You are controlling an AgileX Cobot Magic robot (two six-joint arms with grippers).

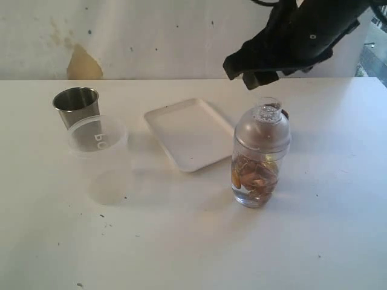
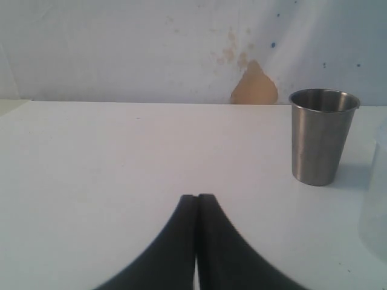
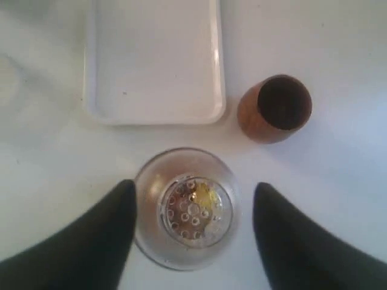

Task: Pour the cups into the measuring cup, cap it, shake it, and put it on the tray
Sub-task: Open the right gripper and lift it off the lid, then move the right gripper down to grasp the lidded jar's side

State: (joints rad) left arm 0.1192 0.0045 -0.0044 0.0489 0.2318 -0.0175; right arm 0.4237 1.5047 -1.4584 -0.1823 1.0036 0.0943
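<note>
The measuring cup stands on the table just right of the white tray, with brownish pieces in liquid inside. The clear dome cap sits on it; in the right wrist view the cap shows a perforated top. My right gripper hangs open above it, and in its own view the gripper has one finger on each side of the cap, apart from it. The brown wooden cup stands upright beside the tray. The steel tumbler stands at far left. My left gripper is shut on nothing, well away from the tumbler.
A wide translucent tub with lettering stands right in front of the tumbler, and its edge shows in the left wrist view. A pale wall with a tan patch closes the back of the white table.
</note>
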